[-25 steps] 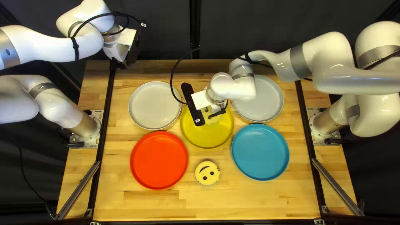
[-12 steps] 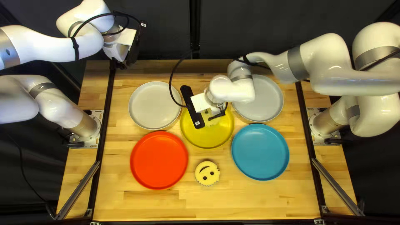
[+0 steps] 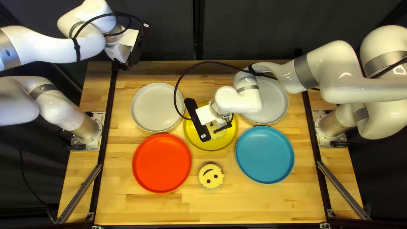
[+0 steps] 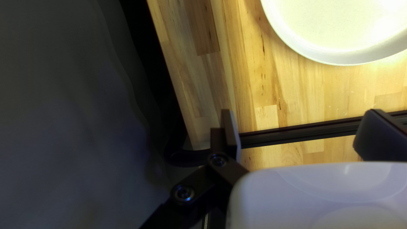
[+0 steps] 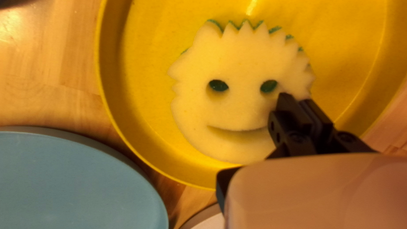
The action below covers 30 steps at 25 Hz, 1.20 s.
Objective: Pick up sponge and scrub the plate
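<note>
The top left view half hides the sponge point(image 5: 237, 101) under the right gripper point(image 3: 218, 129); the right wrist view shows its smiling face, jagged edge and green underside, lying inside the yellow plate point(image 3: 206, 144); that gripper's fingers are pressed together, tips over the sponge beside one eye, though contact is unclear; the left gripper point(image 3: 123, 66) looks small and dark from above, yet its wrist view shows it spread wide, near a pale plate point(image 4: 335, 38); only the top left view shows a second sponge point(image 3: 210, 176) and the red plate point(image 3: 161, 163).

Pale smiley-faced sponge point(image 5: 239, 63) inside yellow plate point(image 5: 146, 55)
</note>
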Each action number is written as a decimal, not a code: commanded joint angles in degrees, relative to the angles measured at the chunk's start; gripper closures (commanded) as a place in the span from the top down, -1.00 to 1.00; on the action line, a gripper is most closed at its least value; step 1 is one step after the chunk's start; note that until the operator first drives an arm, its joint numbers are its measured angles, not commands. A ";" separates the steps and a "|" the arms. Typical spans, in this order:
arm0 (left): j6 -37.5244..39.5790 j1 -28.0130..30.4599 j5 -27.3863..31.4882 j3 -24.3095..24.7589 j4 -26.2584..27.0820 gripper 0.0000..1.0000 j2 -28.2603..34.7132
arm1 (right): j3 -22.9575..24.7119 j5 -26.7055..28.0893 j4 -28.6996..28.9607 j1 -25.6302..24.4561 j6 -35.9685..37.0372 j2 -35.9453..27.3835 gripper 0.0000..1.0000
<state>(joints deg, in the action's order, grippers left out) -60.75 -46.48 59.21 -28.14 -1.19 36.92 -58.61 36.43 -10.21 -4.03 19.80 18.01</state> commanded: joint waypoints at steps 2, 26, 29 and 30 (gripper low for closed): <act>0.00 0.00 0.00 0.00 0.00 1.00 0.00 | -1.96 -0.11 0.43 -2.81 2.82 1.92 -1.00; 0.00 0.00 0.00 0.00 0.00 1.00 0.00 | -0.75 -1.56 2.74 -2.06 3.25 2.48 -1.00; 0.00 0.00 0.00 0.00 0.00 1.00 0.00 | 0.88 -1.51 2.48 0.10 1.25 0.85 -1.00; 0.00 0.00 0.00 0.00 0.00 1.00 0.00 | 1.09 -1.45 2.31 0.38 0.95 0.59 -1.00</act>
<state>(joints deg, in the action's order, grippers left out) -60.75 -46.48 59.21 -28.14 -1.19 36.92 -58.35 34.92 -7.58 -4.72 21.90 19.50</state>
